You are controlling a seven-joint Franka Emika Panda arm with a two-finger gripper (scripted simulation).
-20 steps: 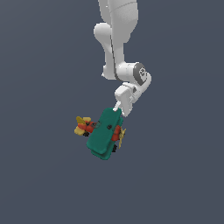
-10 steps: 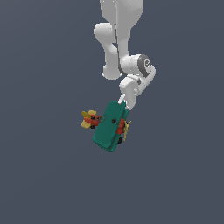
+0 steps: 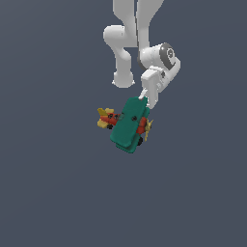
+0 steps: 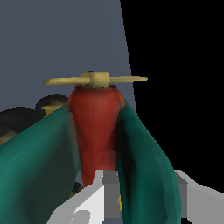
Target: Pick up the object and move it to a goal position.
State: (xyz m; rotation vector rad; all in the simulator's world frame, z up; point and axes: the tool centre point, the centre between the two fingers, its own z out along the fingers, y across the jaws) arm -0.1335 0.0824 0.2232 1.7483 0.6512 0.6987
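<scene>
Exterior view: jaws clamp the toy biplane [image 3: 128, 124], teal wings, red body, yellow tail and propeller.

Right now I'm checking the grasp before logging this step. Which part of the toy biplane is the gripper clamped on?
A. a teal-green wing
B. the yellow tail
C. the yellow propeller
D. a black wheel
A. In the wrist view the gripper has its fingers either side of a teal-green wing of the toy biplane, while the propeller sits free beyond them.
</scene>
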